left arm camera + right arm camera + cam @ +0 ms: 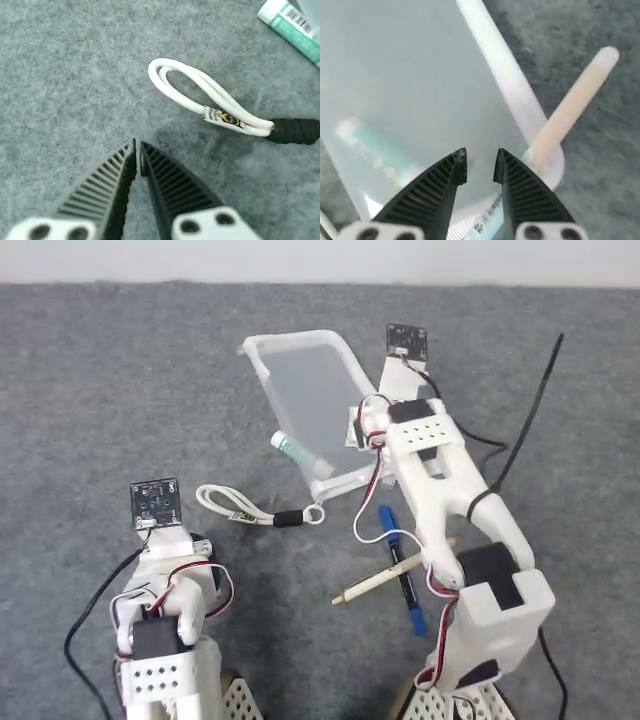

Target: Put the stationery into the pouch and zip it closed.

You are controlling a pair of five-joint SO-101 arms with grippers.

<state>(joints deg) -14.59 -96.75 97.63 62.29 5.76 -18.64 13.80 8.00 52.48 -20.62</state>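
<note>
Stationery lies partly in and partly out of the pouch (305, 390), a translucent sleeve with a white rim lying flat on the grey carpeted table (120, 380), a little toward 12 o'clock from the middle of the high view. A green-and-white tube (297, 451) pokes out of the pouch's open edge on its 8 o'clock side, its far end showing through the plastic. From the pouch's 6 o'clock corner a white cord loop (235, 505) with a black sleeve (295, 131) trails off toward 9 o'clock. A blue pen (400, 560) and a wooden pencil (375, 585) lie crossed on the carpet at 5 o'clock from the pouch, a little apart from it and partly under the right arm. That arm stretches from the 5 o'clock corner up to the pouch's 3 o'clock edge. The right gripper (480, 156) hangs over the plastic with its fingers a narrow gap apart and nothing between them. Just beside one finger, a beige stick (570, 107) with a pale tip lies across the pouch's rim; whether it touches the finger I cannot tell. The left arm sits folded at 7 o'clock. The left gripper (138, 145) points at bare carpet near the cord, fingers all but closed and empty.
</note>
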